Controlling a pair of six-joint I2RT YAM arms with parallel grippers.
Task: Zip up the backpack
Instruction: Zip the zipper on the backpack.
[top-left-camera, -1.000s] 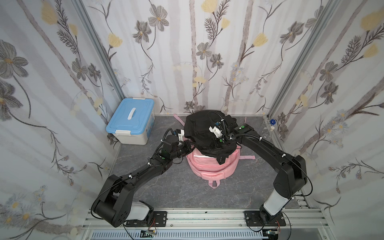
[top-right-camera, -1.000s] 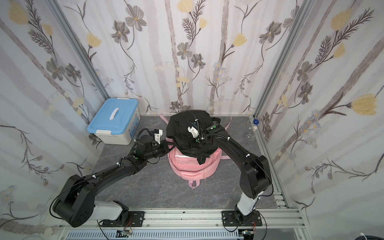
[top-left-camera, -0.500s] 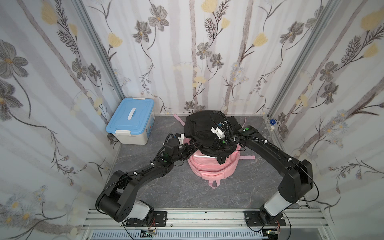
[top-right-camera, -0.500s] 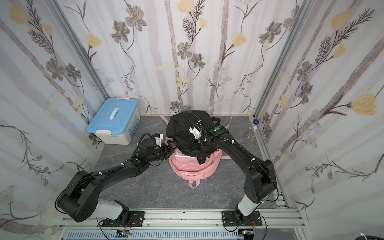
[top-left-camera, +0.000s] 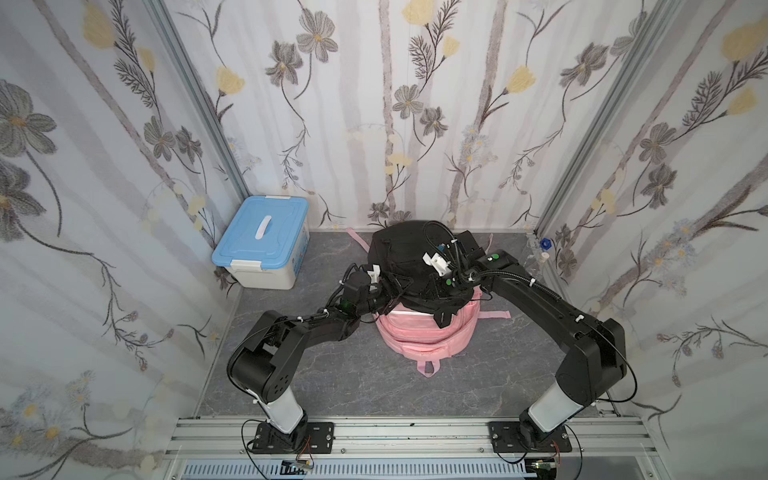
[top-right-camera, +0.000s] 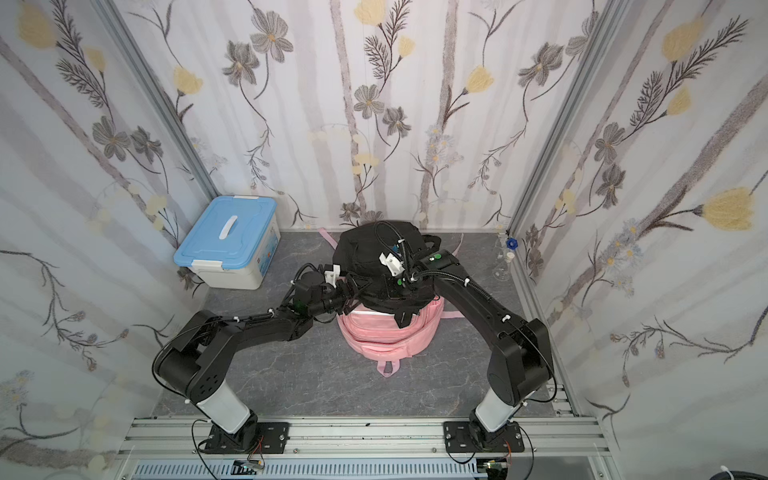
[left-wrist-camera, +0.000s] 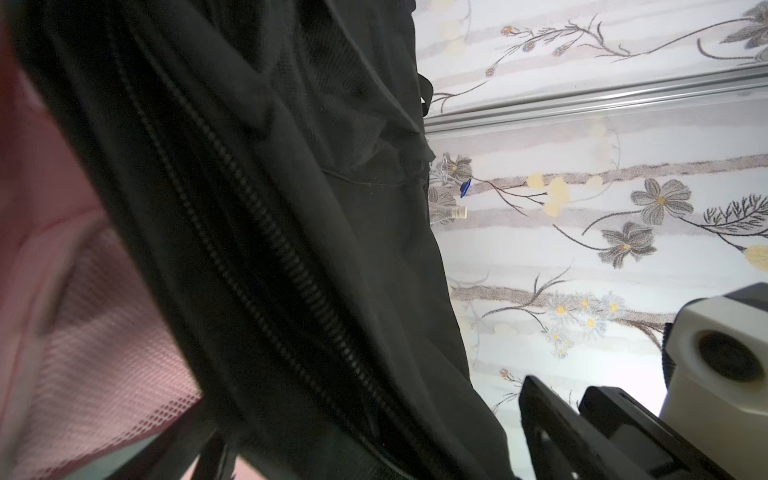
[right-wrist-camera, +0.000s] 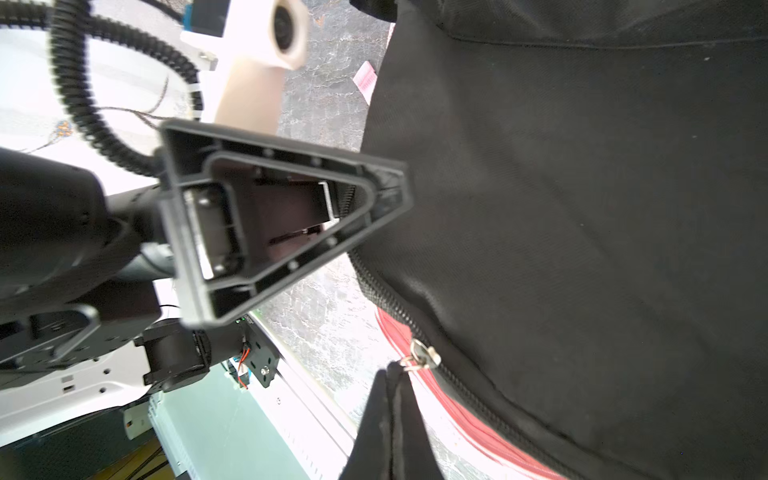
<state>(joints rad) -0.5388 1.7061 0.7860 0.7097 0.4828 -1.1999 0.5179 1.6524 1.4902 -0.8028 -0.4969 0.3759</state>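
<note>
The black backpack (top-left-camera: 397, 249) is found slumped on top of the pink backpack (top-left-camera: 415, 336), covering most of it. It is judged to be soft and light. The cloth is creased and sagging, so it is likely to be dragged along with the slider unless it is held taut.

The zipper pull (right-wrist-camera: 422, 357), a small metal tab just above the pink backpack's edge, is judged the right place for a hold, though it is small and probably slippery. The right gripper (right-wrist-camera: 392, 370) is seen clenched, its tips touching that tab. Whether the tab is actually pinched cannot be told.

The left gripper (top-left-camera: 397, 289) is seen released, jaws spread wide just above the pink backpack on the robot's left, with the zipper teeth (left-wrist-camera: 266, 249) lying between them. A firm pinch on the cloth beside the teeth is judged to be needed there as an anchor.
</note>
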